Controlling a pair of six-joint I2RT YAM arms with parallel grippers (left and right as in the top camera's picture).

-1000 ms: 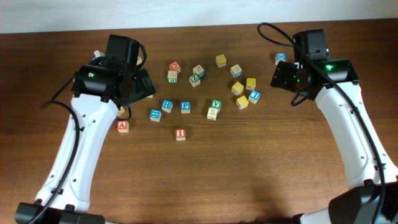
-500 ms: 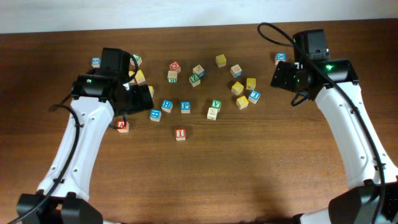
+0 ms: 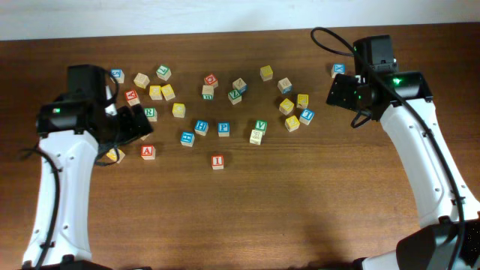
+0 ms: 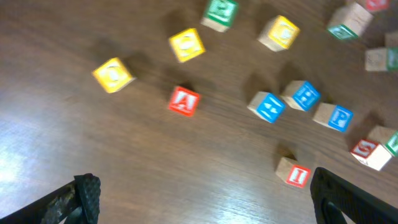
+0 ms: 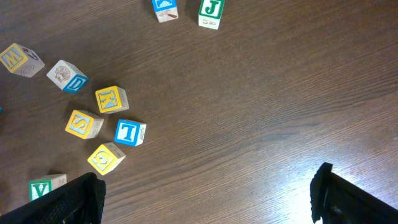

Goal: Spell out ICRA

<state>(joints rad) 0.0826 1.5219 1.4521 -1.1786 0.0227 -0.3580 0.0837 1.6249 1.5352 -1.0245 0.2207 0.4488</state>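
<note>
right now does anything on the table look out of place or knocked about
Nothing looks damaged or spilled. The letter blocks lie loose and turned at assorted angles on the table, none stacked. The red A block and red I block sit apart from each other at the near edge of the scatter.

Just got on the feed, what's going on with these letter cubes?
Neither arm is holding anything. The left tool is open above the left part of the scatter, with the red A cube and the red I cube in its view, lying apart from each other. The right tool is open too, over bare table beside the blue T cube. All the cubes lie loose; no word is lined up yet.
</note>
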